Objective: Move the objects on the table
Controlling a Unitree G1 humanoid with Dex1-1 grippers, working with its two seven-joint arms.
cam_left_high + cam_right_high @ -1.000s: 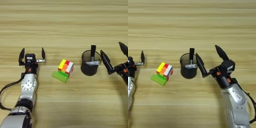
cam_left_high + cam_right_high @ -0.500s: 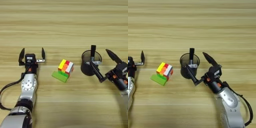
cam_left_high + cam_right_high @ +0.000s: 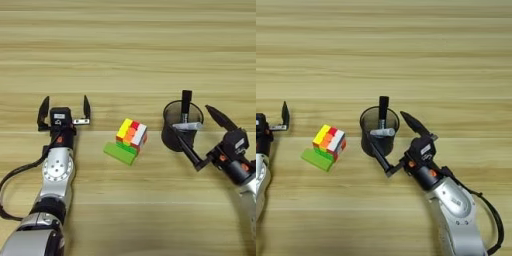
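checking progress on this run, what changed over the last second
The right gripper has swung in toward the robot's left and now sits open at the black mesh cup, one finger across the cup's front, the other behind its right rim. It has taken hold of nothing yet. The left gripper stayed parked and open; the puzzle cube, the green block and the pens in the cup have not moved.

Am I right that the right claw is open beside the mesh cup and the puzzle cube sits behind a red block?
Not quite: the block in front of the puzzle cube is bright green, not red, as the left eye view shows. The rest holds: the right claw is open beside the mesh cup.
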